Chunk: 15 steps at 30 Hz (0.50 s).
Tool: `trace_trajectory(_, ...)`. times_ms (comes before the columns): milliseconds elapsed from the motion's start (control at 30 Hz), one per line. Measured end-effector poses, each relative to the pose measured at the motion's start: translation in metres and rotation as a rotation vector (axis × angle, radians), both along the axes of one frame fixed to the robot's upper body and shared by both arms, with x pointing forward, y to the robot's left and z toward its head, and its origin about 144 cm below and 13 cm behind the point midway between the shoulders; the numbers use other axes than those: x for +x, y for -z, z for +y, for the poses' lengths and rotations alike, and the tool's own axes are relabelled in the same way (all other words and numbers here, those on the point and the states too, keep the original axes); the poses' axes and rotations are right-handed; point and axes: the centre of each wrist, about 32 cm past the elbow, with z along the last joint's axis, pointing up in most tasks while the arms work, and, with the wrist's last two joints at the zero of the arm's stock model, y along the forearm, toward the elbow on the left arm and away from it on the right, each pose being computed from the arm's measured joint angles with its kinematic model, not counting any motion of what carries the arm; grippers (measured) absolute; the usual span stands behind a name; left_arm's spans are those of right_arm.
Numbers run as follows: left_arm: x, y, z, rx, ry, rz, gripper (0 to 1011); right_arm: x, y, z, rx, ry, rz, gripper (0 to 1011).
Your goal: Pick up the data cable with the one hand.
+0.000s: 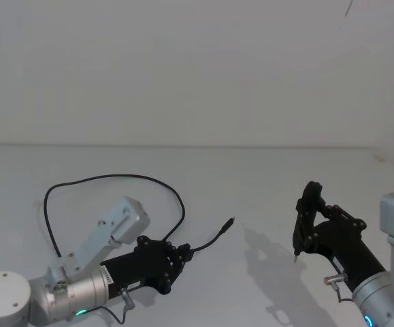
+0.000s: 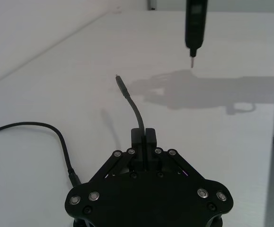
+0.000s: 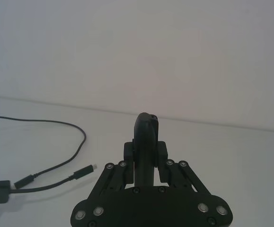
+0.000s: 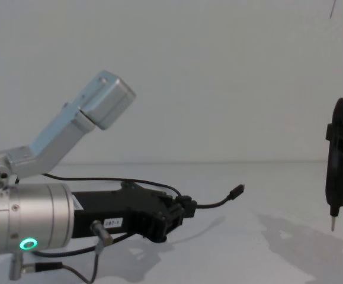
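The data cable is thin and black and lies in a wide loop on the white table. My left gripper, the blocky black one on a silver cylinder with a green ring, is shut on it near one end. That end's small plug sticks out past the fingers, raised off the table. The left wrist view shows the fingertips pinching the cable, with the other plug beside the gripper. From the chest, the left gripper hovers low with the cable end pointing right.
My right gripper hangs at the right, shut on a slim black tool with a pale pointed tip, held point down above the table. The same tool shows at the chest view's right edge. A plain wall stands behind.
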Motion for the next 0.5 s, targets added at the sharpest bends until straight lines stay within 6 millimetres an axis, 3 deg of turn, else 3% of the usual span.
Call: trace_trajectory(500, -0.012, -0.013, 0.012, -0.026, 0.029, -0.007, 46, 0.003, -0.013, 0.011, 0.084, -0.063, -0.051, 279)
